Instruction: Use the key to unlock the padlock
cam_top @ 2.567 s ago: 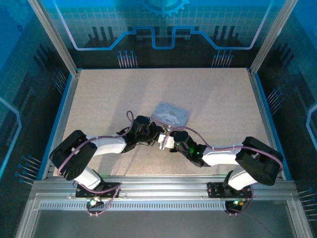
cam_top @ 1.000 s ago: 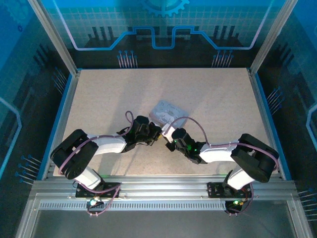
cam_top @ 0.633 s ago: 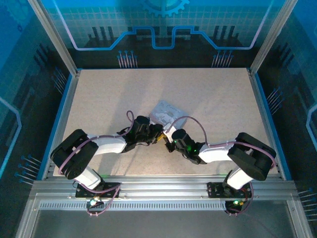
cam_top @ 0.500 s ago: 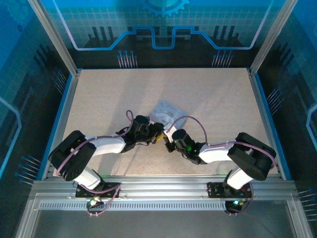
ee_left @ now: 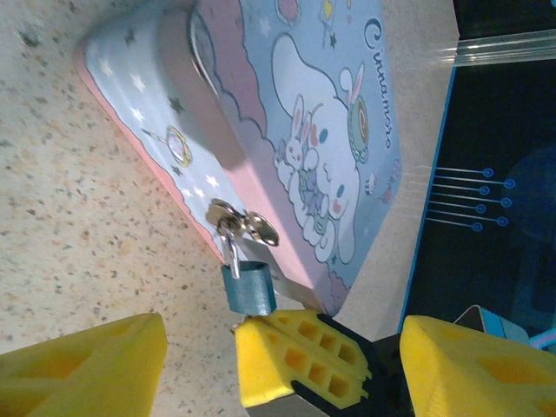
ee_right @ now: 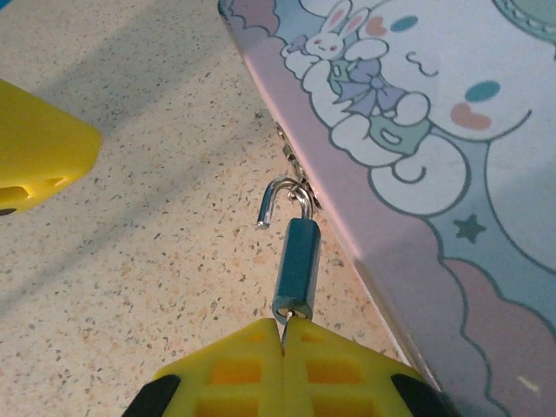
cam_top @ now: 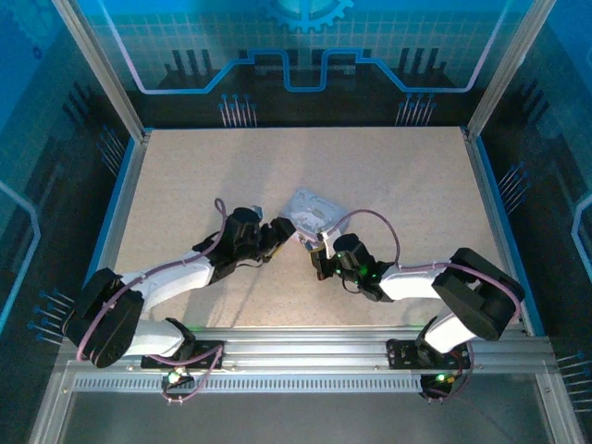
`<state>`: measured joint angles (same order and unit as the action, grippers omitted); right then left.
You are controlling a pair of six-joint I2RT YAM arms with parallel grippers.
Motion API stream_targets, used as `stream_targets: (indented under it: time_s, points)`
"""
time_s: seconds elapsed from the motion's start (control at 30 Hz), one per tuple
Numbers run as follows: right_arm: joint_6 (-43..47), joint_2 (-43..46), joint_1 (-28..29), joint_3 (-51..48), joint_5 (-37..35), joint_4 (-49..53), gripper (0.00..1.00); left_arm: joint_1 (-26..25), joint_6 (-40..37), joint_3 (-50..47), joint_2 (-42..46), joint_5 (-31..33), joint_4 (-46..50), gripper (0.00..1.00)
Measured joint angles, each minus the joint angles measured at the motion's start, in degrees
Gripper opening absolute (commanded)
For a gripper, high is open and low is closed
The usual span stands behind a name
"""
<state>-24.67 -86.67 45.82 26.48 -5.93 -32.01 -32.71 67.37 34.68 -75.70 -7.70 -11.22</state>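
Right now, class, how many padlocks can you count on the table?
1. The padlock is hooked to the side of the tin box, shackle open, its bottom end meeting the shut right jaws. Another could lie hidden beneath the arms.

The left arm (cam_top: pixel 171 276) and right arm (cam_top: pixel 412 277) have white shells over black joints; purple cables (cam_top: pixel 370 215) loop behind the jaws. Yellow fingers (ee_right: pixel 252 343) are pierced by square holes; a green light (cam_top: pixel 363 270) glows behind the right jaws.
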Motion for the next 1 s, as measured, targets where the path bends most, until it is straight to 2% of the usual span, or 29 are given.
stream_targets:
  time_s: [0.4,0.77,1.0]
  points:
    - [-14.4,0.4,-3.8,-4.9,7.1,-5.0,0.0,2.3,-5.0,0.0,0.4,0.7,5.2,0.77]
    - [-21.0,-4.3,-6.5,-6.4,12.6,-10.8,0.01,3.3,-8.0,0.0,1.8,1.5,8.2,0.83]
    - [-22.0,-5.6,-7.1,-6.6,13.9,-12.3,0.16,6.3,-11.6,2.0,1.3,1.4,9.4,0.9]
